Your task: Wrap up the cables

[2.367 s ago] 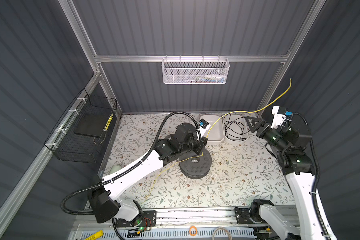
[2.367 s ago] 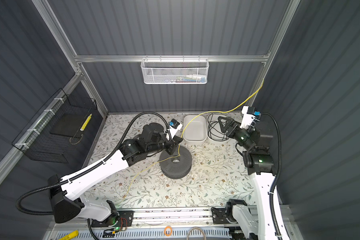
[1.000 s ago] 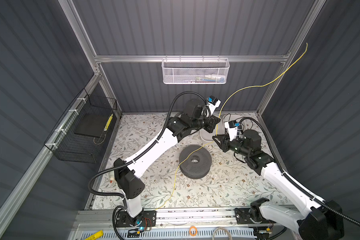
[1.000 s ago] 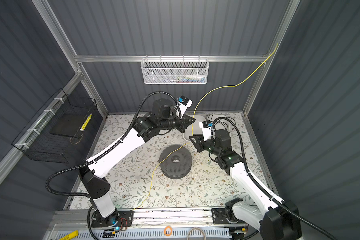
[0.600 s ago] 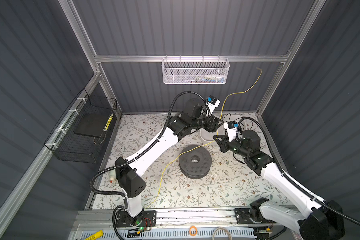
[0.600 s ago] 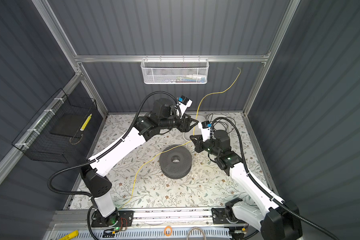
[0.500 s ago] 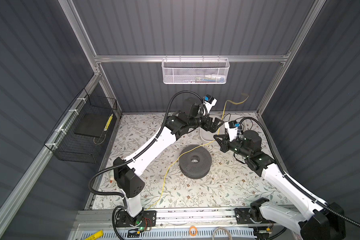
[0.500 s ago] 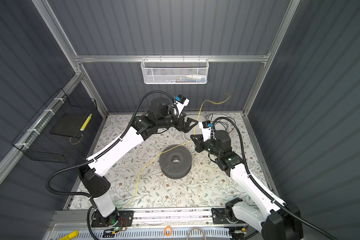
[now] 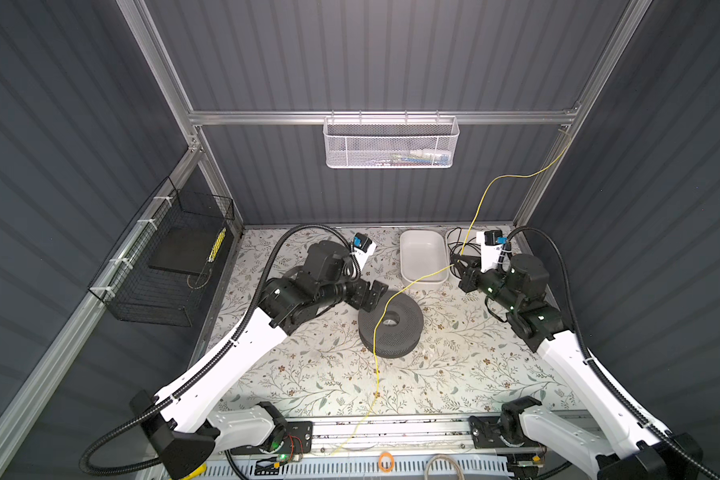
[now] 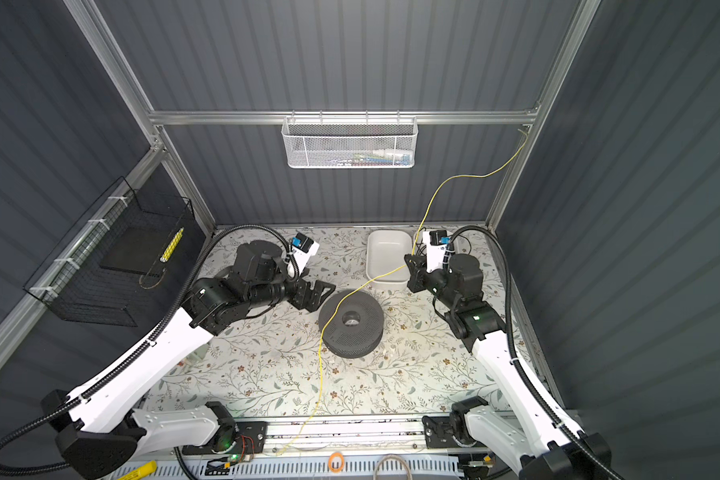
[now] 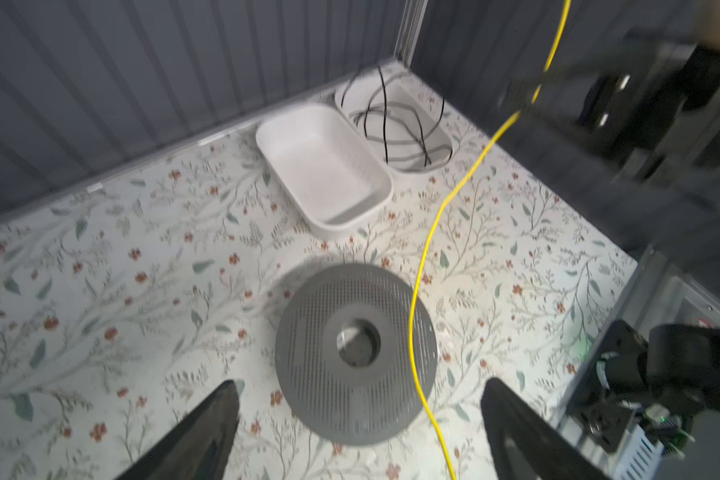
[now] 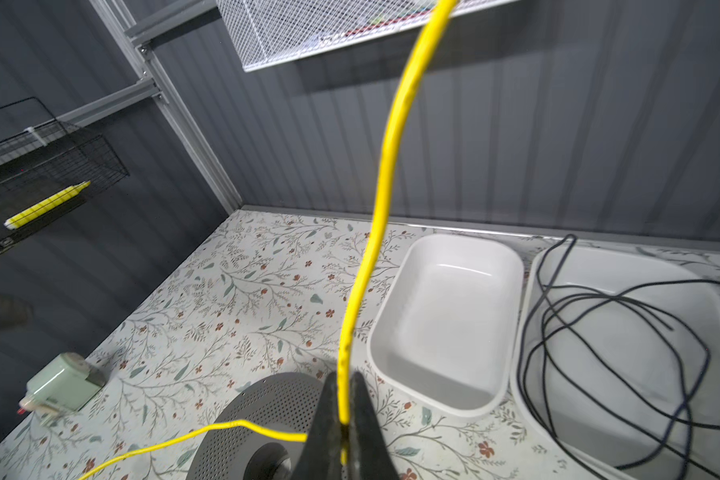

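Seen from above, with 12 o'clock at the back wall, a flowered table (image 9: 308,374) carries a grey perforated spool (image 9: 406,338) lying flat near its centre. At 1 o'clock from the spool sits an empty white tray (image 9: 422,253). Just beside it, toward 2 o'clock, is a second tray (image 12: 620,266) holding loose black cords (image 11: 384,124). The right gripper (image 9: 457,266) hangs by the front of the trays, at 2 o'clock from the spool, and it grips a thin yellow cable (image 12: 384,187). The right wrist view shows the cable squeezed between the two black fingertips. From that grip one run of cable climbs through the air toward 1 o'clock and ends free in the air, seen in front of the upright corner post (image 9: 601,62). The other run leaves the grip toward 8 o'clock and passes over the front rim of the tray. It then crosses above the spool's top face in a single arc and drops toward 6 o'clock, across the table and over the front rail (image 9: 391,432). Whether the cable touches the spool cannot be told. The left gripper (image 9: 374,296) sits at 10 o'clock from the spool, just beside its rim, with its jaws spread wide and holding nothing. In the left wrist view its two fingers (image 11: 208,428) stand far apart, with the spool and the crossing cable between them. A white mesh basket (image 9: 391,145) hangs on the back wall at 12 o'clock.
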You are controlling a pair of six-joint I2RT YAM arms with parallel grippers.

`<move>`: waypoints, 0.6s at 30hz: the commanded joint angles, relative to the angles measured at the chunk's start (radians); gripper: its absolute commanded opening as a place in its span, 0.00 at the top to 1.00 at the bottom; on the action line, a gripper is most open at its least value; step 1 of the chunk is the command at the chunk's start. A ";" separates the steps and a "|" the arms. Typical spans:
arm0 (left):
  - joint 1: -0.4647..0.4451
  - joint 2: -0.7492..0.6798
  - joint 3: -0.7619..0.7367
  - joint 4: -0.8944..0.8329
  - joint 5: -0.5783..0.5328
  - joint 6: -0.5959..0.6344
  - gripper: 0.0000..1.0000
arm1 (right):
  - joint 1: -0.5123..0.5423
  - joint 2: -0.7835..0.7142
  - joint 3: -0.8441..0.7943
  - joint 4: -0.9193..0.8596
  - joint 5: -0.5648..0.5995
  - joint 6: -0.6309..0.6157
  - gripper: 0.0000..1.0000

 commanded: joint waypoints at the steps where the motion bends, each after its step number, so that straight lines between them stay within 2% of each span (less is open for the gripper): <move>1: 0.001 -0.090 -0.098 -0.060 0.132 -0.057 0.11 | -0.015 -0.019 0.041 -0.039 0.042 -0.002 1.00; 4: 0.001 -0.159 -0.171 -0.034 0.244 -0.090 0.12 | -0.019 -0.025 0.048 -0.053 0.079 0.004 1.00; 10: 0.001 -0.210 -0.336 0.020 0.343 -0.120 0.18 | -0.042 -0.030 0.048 -0.054 0.091 0.047 1.00; 13: 0.001 -0.227 -0.388 0.023 0.313 -0.118 0.28 | -0.056 -0.037 0.054 -0.064 0.090 0.057 1.00; 15: 0.001 -0.248 -0.441 0.080 0.339 -0.140 0.36 | -0.067 -0.038 0.061 -0.076 0.086 0.061 1.00; 17: 0.001 -0.261 -0.487 0.131 0.358 -0.162 0.49 | -0.078 -0.040 0.063 -0.083 0.082 0.066 1.00; 18: 0.001 -0.266 -0.503 0.147 0.358 -0.169 0.53 | -0.083 -0.040 0.065 -0.088 0.079 0.072 1.00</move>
